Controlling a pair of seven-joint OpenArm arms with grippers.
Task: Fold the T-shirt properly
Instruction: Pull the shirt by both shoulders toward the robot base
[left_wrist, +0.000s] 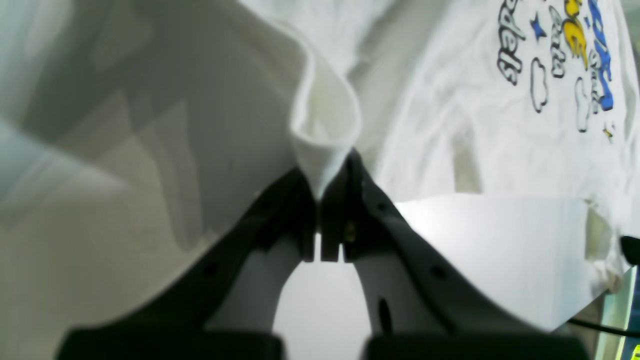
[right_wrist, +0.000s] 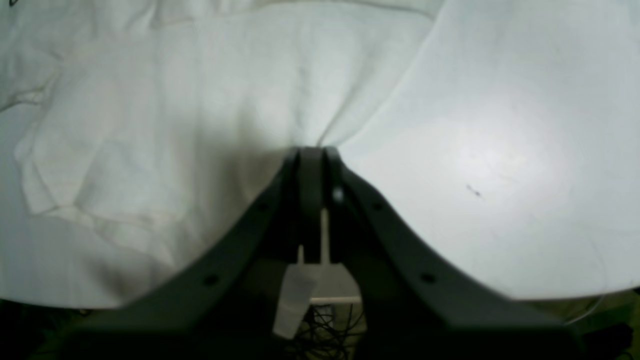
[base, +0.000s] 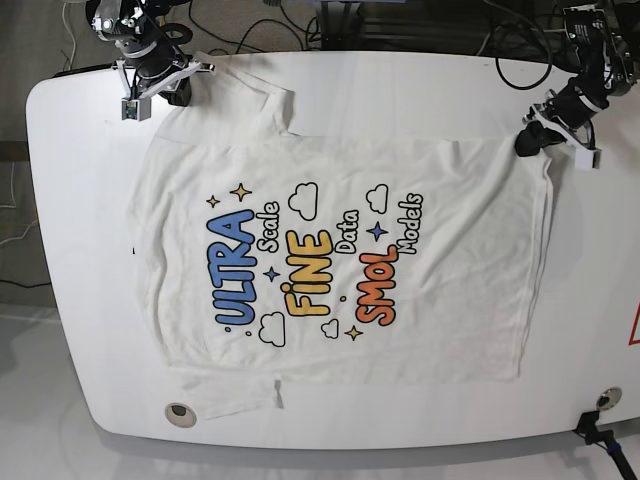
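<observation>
The white T-shirt (base: 330, 260) lies spread flat, print up, on the white table (base: 400, 80). In the base view my left gripper (base: 530, 138) is at the shirt's far right corner. In the left wrist view this left gripper (left_wrist: 322, 192) is shut on a raised fold of the shirt (left_wrist: 450, 125), with the print at the top right. My right gripper (base: 175, 90) sits at the shirt's far left corner, by a sleeve. The right wrist view shows the right gripper (right_wrist: 312, 150) shut on a pinch of the white cloth (right_wrist: 175, 125) that lies on the table.
Black cables (base: 260, 30) run behind the table's far edge. A small round disc (base: 180, 411) sits near the front left edge, and a black clamp (base: 600, 425) at the front right corner. Bare tabletop (right_wrist: 500, 175) lies beside the shirt.
</observation>
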